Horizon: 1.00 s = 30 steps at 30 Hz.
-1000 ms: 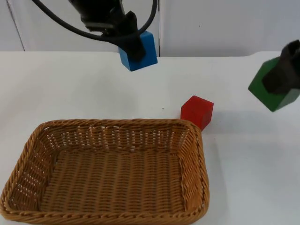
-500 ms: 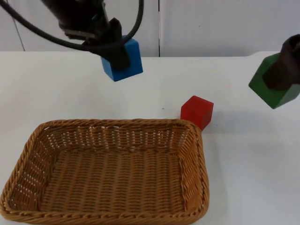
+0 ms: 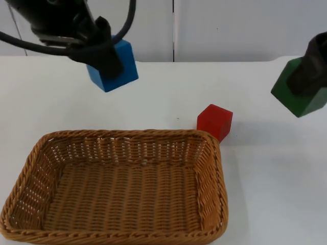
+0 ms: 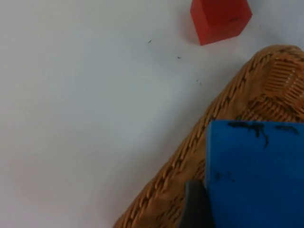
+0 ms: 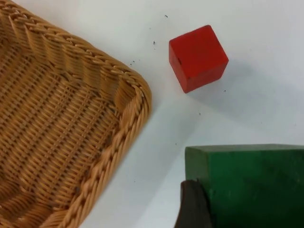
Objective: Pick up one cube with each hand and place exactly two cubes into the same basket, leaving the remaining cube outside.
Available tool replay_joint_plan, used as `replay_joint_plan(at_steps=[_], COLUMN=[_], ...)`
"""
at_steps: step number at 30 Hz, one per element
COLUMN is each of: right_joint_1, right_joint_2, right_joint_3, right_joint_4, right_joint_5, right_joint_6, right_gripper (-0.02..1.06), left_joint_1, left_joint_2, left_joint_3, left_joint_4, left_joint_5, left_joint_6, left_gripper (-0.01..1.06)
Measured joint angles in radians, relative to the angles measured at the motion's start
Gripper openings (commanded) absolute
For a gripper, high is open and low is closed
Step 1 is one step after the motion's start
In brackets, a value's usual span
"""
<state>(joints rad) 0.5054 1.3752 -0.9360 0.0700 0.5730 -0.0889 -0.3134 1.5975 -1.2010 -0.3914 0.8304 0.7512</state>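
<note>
My left gripper [image 3: 104,60] is shut on a blue cube [image 3: 116,69] and holds it in the air above the table, beyond the far edge of the wicker basket [image 3: 209,148]. In the left wrist view the blue cube [image 4: 256,175] hangs over the basket's rim [image 4: 190,156]. At the right edge of the top view my right gripper [image 3: 306,79] is shut on a green cube [image 3: 299,99], also lifted; the green cube [image 5: 247,185] looms close in the right wrist view. A red cube [image 3: 214,121] rests on the table by the basket's far right corner.
The basket's rim [image 5: 118,137] and the red cube [image 5: 198,58] lie below the right gripper. The white table [image 3: 265,178] ends at a grey partition wall [image 3: 230,25] behind.
The left arm has carried the blue cube leftward and slightly toward the basket. The right gripper with the green cube has barely moved. The red cube has stayed put.
</note>
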Motion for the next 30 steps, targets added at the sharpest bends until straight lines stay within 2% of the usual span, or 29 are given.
replay_joint_plan(at_steps=[7,14,19,25,27,29,30], right_joint_1=[0.0,0.0,0.0,0.0,0.0,0.0,0.0], right_joint_2=[0.0,0.0,0.0,0.022,0.053,0.107,0.107], right_joint_3=[0.0,0.0,0.0,-0.005,-0.023,-0.063,-0.063], right_joint_4=[0.009,0.034,0.04,0.047,0.083,0.171,0.171], right_joint_5=[0.004,0.006,0.006,0.006,0.013,0.03,0.03], right_joint_6=[-0.002,-0.008,-0.01,-0.012,-0.039,-0.121,-0.121], right_gripper=[0.0,0.0,0.0,0.0,0.0,0.0,0.0], left_joint_1=[0.0,0.0,0.0,0.061,0.09,0.109,0.109], left_joint_2=[-0.079,-0.132,-0.169,-0.184,-0.185,-0.186,-0.186], left_joint_3=[0.096,0.18,0.249,0.341,0.372,0.401,0.401], left_joint_4=[0.069,0.075,0.105,0.116,0.105,0.08,0.08], left_joint_5=[-0.042,-0.084,-0.138,-0.175,-0.197,-0.236,-0.236], left_joint_6=[-0.097,-0.143,-0.217,-0.255,-0.259,-0.261,-0.261], left_gripper=[0.0,0.0,0.0,0.0,0.0,0.0,0.0])
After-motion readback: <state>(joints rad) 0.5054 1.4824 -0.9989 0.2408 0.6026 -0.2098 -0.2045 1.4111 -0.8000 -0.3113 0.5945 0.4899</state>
